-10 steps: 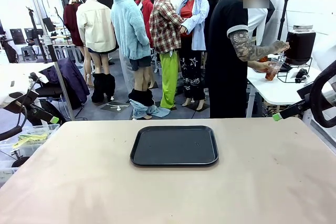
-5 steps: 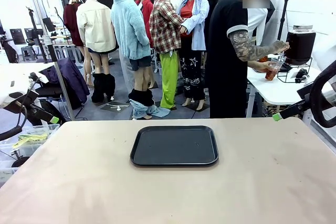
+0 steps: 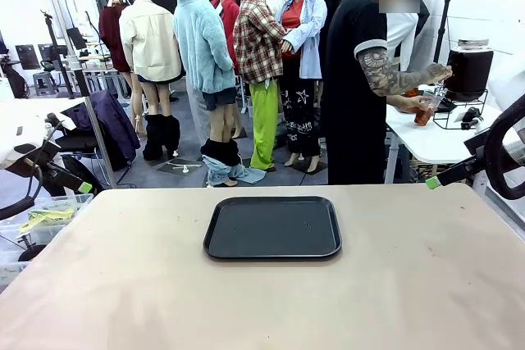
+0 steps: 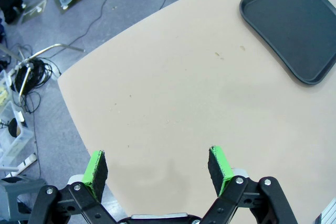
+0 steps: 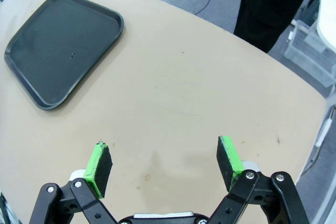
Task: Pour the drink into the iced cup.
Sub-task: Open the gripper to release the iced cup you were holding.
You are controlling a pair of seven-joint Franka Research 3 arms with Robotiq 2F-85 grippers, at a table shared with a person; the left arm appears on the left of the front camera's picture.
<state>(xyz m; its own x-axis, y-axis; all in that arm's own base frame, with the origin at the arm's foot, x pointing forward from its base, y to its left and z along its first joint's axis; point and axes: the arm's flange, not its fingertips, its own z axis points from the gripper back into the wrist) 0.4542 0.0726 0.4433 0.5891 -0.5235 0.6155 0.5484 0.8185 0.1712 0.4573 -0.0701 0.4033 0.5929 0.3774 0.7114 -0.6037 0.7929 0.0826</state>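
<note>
While both grippers gape wide, the drink sits well apart in the person's hand.

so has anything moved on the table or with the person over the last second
Nothing visibly changed. The black tray sits bare on the table, the person stands at the side table holding a cup of brown drink, and both grippers hang open above the table.
</note>
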